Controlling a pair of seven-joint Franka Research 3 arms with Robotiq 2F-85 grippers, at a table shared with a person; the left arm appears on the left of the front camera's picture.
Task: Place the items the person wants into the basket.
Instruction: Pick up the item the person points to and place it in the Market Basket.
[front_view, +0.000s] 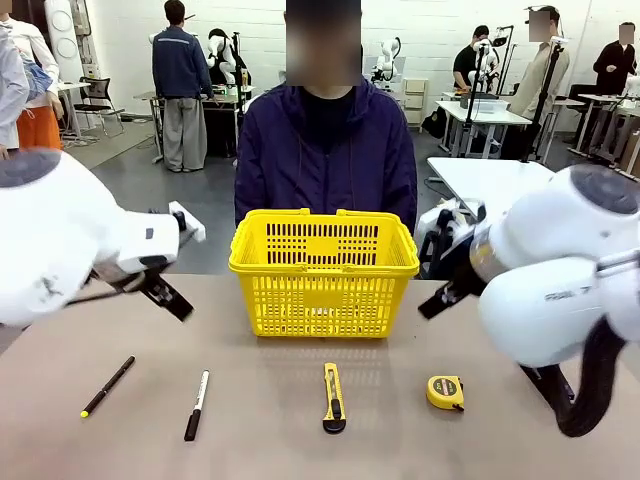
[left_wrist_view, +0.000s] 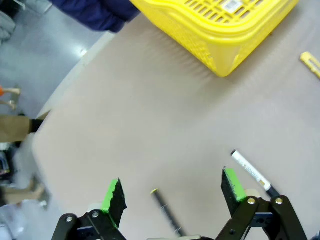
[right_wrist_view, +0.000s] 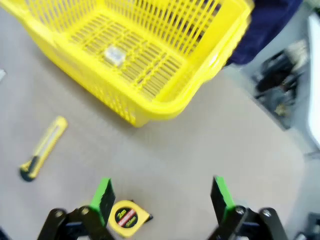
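The yellow basket (front_view: 323, 272) stands at the middle of the table in front of the person (front_view: 325, 150), who sits at the far side. On the near table lie a thin black pen (front_view: 107, 386) at the left, a white marker (front_view: 197, 404) with a black cap beside it, and a round yellow tape measure (front_view: 445, 392) at the right. My left gripper (left_wrist_view: 172, 192) hangs open above the pen (left_wrist_view: 165, 211), with the marker (left_wrist_view: 255, 172) off to one side. My right gripper (right_wrist_view: 160, 197) is open above the tape measure (right_wrist_view: 126, 216), close to the basket (right_wrist_view: 145, 60).
A yellow-and-black utility knife (front_view: 333, 397) lies in front of the basket, between the marker and the tape measure; it also shows in the right wrist view (right_wrist_view: 42, 155). Both white arms hover at the table's left and right sides. Other people and tables stand far behind.
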